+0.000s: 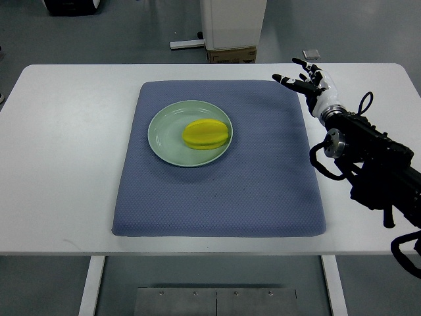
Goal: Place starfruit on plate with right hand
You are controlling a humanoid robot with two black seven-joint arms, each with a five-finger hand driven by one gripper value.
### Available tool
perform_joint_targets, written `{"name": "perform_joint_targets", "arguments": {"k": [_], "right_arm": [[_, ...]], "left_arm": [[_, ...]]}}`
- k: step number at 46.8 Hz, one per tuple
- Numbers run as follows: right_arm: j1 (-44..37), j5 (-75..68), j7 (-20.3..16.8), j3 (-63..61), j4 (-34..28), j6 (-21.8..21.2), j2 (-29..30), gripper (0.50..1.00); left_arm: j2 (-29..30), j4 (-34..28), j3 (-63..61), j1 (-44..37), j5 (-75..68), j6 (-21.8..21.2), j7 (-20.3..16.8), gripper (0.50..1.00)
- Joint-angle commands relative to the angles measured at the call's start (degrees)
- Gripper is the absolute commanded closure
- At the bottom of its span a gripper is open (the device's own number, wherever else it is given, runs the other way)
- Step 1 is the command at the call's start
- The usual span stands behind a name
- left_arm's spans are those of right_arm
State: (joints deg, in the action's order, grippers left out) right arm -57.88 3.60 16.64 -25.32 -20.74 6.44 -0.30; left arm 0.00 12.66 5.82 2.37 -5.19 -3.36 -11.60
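A yellow starfruit (206,133) lies on the pale green plate (164,128), toward its right side. The plate rests on a blue-grey mat (263,184) in the middle of the white table. My right hand (304,78) hovers over the mat's far right corner, well to the right of the plate, with its fingers spread and nothing in them. Its black forearm (371,155) runs in from the right edge. The left arm does not show.
The white table (59,164) extends past the mat on all sides. A white cabinet base (231,29) stands on the floor behind the table. A small grey object (312,54) lies on the floor behind the table's far edge, near my right hand.
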Motion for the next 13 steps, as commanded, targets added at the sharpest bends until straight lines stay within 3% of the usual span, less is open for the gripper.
{"name": "perform_joint_targets", "arguments": {"k": [1, 13], "right_arm": [[0.05, 0.01, 0.24, 0.01, 0.00, 0.42, -0.05, 0.500], [0.14, 0.09, 0.24, 0.27, -0.26, 0.42, 0.12, 0.500]], "left_arm": [[0.00, 0.00, -0.02, 0.00, 0.00, 0.02, 0.00, 0.500], [0.00, 0.00, 0.07, 0.00, 0.00, 0.02, 0.00, 0.500]]}}
